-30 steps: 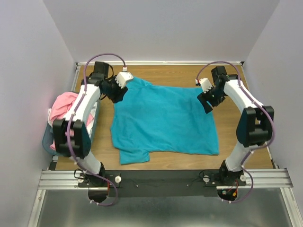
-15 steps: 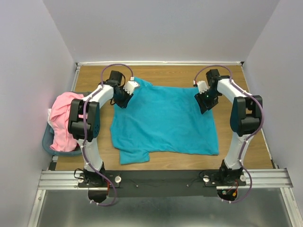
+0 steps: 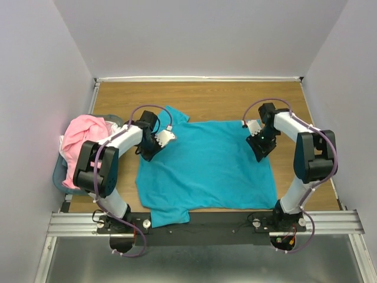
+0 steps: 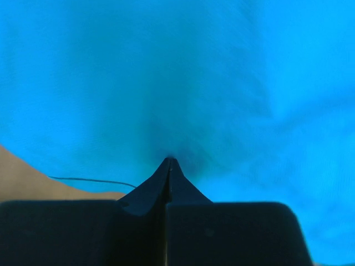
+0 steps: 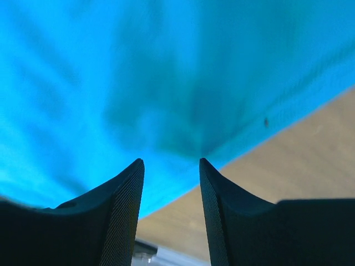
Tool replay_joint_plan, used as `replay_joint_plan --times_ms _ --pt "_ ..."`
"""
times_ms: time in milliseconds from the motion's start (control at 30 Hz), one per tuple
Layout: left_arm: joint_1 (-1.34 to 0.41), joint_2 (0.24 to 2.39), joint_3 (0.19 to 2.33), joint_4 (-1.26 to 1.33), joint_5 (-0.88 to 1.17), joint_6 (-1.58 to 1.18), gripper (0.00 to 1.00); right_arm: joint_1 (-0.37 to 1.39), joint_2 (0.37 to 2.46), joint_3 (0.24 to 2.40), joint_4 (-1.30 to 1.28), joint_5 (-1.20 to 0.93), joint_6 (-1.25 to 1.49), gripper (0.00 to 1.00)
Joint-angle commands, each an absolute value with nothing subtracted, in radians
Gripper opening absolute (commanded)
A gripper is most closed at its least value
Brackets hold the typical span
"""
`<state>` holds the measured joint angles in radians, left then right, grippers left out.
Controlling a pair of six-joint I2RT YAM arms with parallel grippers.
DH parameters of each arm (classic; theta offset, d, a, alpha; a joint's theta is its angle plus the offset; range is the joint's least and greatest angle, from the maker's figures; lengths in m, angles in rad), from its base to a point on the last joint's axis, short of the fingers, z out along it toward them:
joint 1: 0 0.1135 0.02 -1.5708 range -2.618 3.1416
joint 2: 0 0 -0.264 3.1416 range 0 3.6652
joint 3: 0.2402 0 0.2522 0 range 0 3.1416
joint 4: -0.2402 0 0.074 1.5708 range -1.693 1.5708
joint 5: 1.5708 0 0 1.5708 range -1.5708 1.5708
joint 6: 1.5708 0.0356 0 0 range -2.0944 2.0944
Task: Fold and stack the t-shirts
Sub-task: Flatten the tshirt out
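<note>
Top external view: the teal t-shirt (image 3: 206, 165) lies spread flat on the wooden table (image 3: 206, 94), filling most of the middle. Its near part reaches the table's near edge, and one sleeve at the near left lies over the dark rail there. Another sleeve points toward the far left corner. The left gripper (image 3: 148, 153) is down on the shirt's left border, toward the far side, and the right gripper (image 3: 263, 153) is down on the right border at about the same depth. The pink t-shirt (image 3: 79, 138) sits heaped in the blue-grey basket (image 3: 57, 177) at the table's left edge, apart from the teal one.

Left wrist view: the left gripper (image 4: 169, 160) has its two dark fingers (image 4: 150, 191) pressed together with no gap. Their tips meet on the teal t-shirt (image 4: 166, 72), where the cloth darkens and puckers toward them, so it is only pressing down on that fabric. A strip of bare table (image 4: 22, 177) shows at the lower left, beside the shirt's edge.

Right wrist view: the right gripper (image 5: 171, 163) has its fingers (image 5: 125, 194) standing apart with a clear gap between them, released rather than clamped. The teal t-shirt (image 5: 138, 72) fills the picture ahead of the tips, with creases gathering toward the gap. The shirt's edge runs slantwise across it, and bare table (image 5: 299, 160) lies to the right.
</note>
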<state>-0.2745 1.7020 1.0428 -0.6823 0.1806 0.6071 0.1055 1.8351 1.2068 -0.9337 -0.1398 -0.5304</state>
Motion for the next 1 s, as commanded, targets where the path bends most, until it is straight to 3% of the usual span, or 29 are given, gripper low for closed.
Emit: replay_joint_plan --times_ms 0,100,233,367,467,967 --pt "-0.290 1.583 1.031 -0.884 0.198 0.730 0.05 0.089 1.684 1.216 -1.037 -0.181 -0.585 0.52" --pt "-0.238 1.585 1.178 -0.898 0.242 0.707 0.28 0.032 1.701 1.354 -1.040 -0.274 -0.539 0.59" --pt "-0.166 1.721 1.477 -0.859 0.351 0.623 0.42 0.005 1.811 1.546 -1.014 -0.304 -0.460 0.58" --pt "-0.121 1.915 1.776 -0.816 0.469 0.477 0.48 0.005 1.974 1.679 -0.957 -0.285 -0.394 0.57" --pt "-0.121 2.001 1.868 -0.772 0.465 0.414 0.51 0.005 2.063 1.781 -0.942 -0.273 -0.361 0.56" --pt "-0.121 2.222 1.939 -0.643 0.417 0.339 0.56 0.005 2.240 1.885 -0.885 -0.221 -0.385 0.55"
